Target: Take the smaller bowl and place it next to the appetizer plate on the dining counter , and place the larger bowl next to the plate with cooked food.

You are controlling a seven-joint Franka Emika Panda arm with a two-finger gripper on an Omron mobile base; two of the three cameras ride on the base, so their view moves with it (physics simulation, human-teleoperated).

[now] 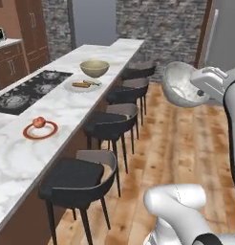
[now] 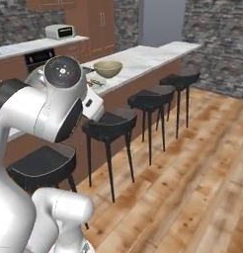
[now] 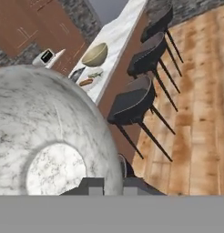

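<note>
While clamped by its rim in closed jaws of gripper (image 1: 201, 92), smaller bowl (image 1: 180, 84) hung tilted in mid-air above wood floor (image 1: 186, 143), well apart from dining counter (image 1: 67, 107). On that marble top: larger bowl (image 1: 94, 68) just beside plate with cooked food (image 1: 82, 85); appetizer plate (image 1: 40, 129) nearer. Black stools (image 1: 112, 125) along counter; brick wall (image 1: 157, 21) behind.

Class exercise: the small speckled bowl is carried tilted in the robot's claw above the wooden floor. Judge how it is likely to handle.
The smaller bowl looks like stone, so probably stiff and heavy for its size. The claw pinches it at the rim with the bowl tipped on its side, so it may swing or slip. Over the floor, a drop would likely chip it.
</note>
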